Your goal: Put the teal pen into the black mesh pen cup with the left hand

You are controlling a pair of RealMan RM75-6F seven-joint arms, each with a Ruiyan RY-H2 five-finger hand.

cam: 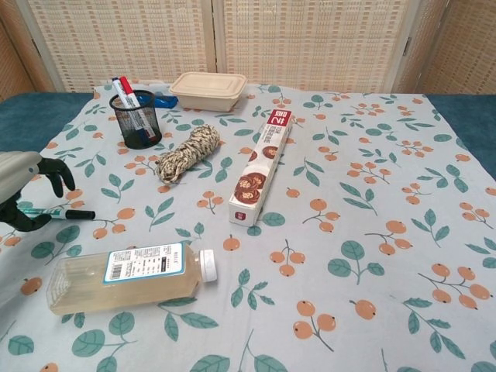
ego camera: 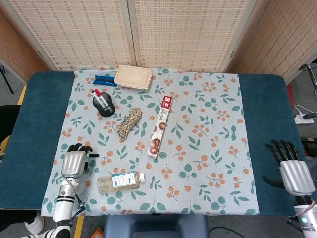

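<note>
Black fingers (cam: 56,172) of the left hand (ego camera: 74,162) curl down over the teal pen (cam: 56,212), which lies flat on the floral cloth (ego camera: 208,124) near the left edge of the bench (ego camera: 29,129); the thumb side sits at the pen's barrel, but whether the fingers actually clamp it or only bracket it cannot be told from either view. The pen's dark tip points right, toward the lying bottle (ego camera: 120,181) just below it. Behind the fingers the silver back of the left hand faces up, and the forearm runs back toward the near bench edge. Well beyond the pen, toward the far left of the cloth, stands the black mesh pen cup (cam: 136,118) with markers upright in it. Near the cup lie a bundle of twine (cam: 186,153), a long narrow box (cam: 262,165), a beige lidded container (cam: 208,88) and a blue item (ego camera: 104,80). At the bench's right edge the right hand (ego camera: 293,171) rests with its dark fingers spread apart, holding nothing.
</note>
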